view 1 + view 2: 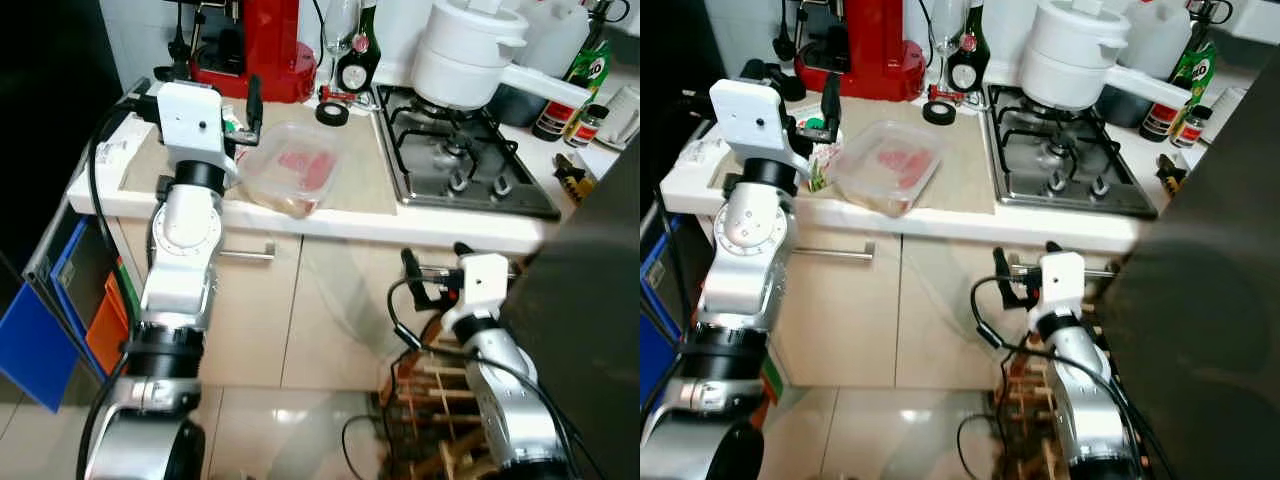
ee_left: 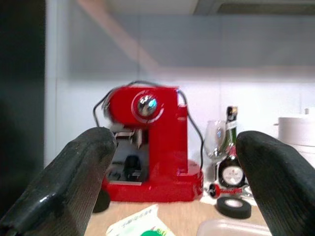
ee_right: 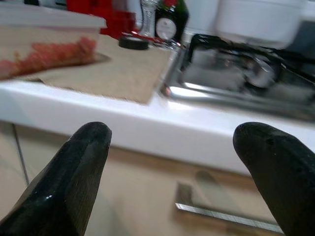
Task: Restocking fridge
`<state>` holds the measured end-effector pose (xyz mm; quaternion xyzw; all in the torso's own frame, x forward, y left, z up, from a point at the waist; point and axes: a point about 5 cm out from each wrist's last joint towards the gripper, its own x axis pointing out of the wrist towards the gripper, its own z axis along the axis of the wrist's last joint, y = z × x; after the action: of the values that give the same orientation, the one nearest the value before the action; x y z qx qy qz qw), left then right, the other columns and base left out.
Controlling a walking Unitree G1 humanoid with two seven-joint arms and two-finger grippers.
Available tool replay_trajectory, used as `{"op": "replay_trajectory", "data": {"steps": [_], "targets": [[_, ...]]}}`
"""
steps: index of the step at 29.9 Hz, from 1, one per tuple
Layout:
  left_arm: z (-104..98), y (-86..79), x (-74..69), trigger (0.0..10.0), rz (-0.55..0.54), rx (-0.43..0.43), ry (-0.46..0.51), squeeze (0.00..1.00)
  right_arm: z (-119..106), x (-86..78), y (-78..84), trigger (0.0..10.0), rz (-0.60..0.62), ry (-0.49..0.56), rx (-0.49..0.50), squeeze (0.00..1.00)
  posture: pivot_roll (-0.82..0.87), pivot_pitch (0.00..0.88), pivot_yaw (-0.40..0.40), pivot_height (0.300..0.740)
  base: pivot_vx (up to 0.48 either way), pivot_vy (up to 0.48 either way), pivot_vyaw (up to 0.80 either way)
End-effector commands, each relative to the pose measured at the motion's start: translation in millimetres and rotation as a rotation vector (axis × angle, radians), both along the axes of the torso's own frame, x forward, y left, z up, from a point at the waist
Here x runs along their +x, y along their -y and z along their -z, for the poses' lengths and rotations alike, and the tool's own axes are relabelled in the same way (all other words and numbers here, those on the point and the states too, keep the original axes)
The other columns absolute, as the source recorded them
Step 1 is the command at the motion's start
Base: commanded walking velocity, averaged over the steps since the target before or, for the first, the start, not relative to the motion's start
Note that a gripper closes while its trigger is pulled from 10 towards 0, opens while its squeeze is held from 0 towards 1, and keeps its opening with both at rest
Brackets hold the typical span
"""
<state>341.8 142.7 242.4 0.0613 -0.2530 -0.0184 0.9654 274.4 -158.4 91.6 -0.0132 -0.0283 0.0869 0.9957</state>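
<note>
Container: clear lidded container (image 1: 292, 180) of pinkish food on the counter (image 1: 365, 215), near its front edge; just right of left gripper
Left gripper (image 1: 240, 125): fingers apart, empty, raised over counter
Right gripper (image 1: 425, 272): fingers apart, empty, below counter edge

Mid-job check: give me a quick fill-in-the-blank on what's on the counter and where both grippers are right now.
1. The clear container on the counter holds something ____ in colour.
2. The white pot sits on the ____.
3. The left gripper is raised well above the counter with its fingers ____, empty.
4. The right gripper hangs ____ the counter edge, in front of the cabinet door.

Missing words: pink; gas hob; open; below
</note>
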Motion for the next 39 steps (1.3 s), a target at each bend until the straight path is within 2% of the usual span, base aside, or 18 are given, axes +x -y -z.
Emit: {"op": "replay_trajectory", "data": {"steps": [1, 6, 10, 12, 14, 21, 29, 32, 35, 37, 39], "targets": [[-3.6, -1.2, -3.7, 10.0, 0.009, -0.006, 0.012, 0.0, -6.6, 2.6, 0.2, 10.0, 0.006, 0.017, 0.003, 0.05, -0.01, 0.0, -0.105, 0.736, 0.458, 0.0, 0.59], [-20.3, 11.2, -14.7, 10.0, 0.059, 0.078, 0.097, 0.0, -6.2, 8.1, -6.8, 10.0, 0.0, 0.005, 0.035, 0.03, 0.01, 0.0, -0.11, 0.74, 0.459, 0.0, 0.12], [-20.3, 11.2, -14.7, 10.0, 0.059, 0.078, 0.097, 0.0, -6.2, 8.1, -6.8, 10.0, 0.0, 0.005, 0.035, 0.03, 0.01, 0.0, -0.11, 0.74, 0.465, 0.0, 0.0], [-34.0, 23.6, -22.1, 10.0, 0.137, 0.107, 0.137, 0.0, -5.3, 9.1, -11.6, 10.0, -0.009, 0.0, 0.037, 0.03, 0.02, 0.0, -0.108, 0.74, 0.476, 0.0, 0.0], [-39.9, 26.9, -23.9, 10.0, 0.158, 0.106, 0.156, 0.0, -4.8, 9.3, -13.2, 10.0, -0.013, 0.0, 0.04, 0.03, 0.02, 0.0, -0.107, 0.74, 0.48, 0.0, 0.0], [-46.9, 31.1, -25.4, 10.0, 0.164, 0.105, 0.166, 0.0, -3.8, 8.1, -13.8, 10.0, -0.02, -0.002, 0.038, 0.03, 0.02, 0.0, -0.109, 0.74, 0.18, 0.0, 0.0], [-38.0, 44.9, -28.7, 10.0, 0.201, 0.107, 0.09, 0.0, -3.6, 5.4, -12.8, 10.0, -0.029, -0.003, 0.028, 0.03, 0.01, 0.0, -0.115, 0.74, 0.0, 0.0, 0.0], [-36.1, 46.2, -31.9, 10.0, 0.181, 0.101, 0.078, 0.0, -3.1, 4.5, -11.8, 10.0, -0.032, -0.006, 0.024, 0.03, 0.01, 0.0, -0.117, 0.74, 0.0, 0.0, 0.0], [-34.0, 45.7, -37.8, 10.0, 0.134, 0.132, 0.083, 0.0, -2.0, 3.4, -10.8, 10.0, -0.033, -0.011, 0.02, 0.03, 0.02, 0.0, -0.116, 0.74, 0.0, 0.0, 0.0], [-29.1, 44.4, -41.3, 10.0, 0.116, 0.139, 0.067, 0.0, -1.3, 2.6, -11.1, 10.0, -0.036, -0.015, 0.02, 0.03, 0.02, 0.0, -0.117, 0.74, 0.0, 0.0, 0.0], [-15.2, 44.7, -42.7, 10.0, 0.114, 0.158, 0.002, 0.0, -0.1, 1.6, -12.9, 10.0, -0.046, -0.021, 0.022, 0.03, 0.03, 0.0, -0.119, 0.74, 0.0, 0.0, 0.0]]}}
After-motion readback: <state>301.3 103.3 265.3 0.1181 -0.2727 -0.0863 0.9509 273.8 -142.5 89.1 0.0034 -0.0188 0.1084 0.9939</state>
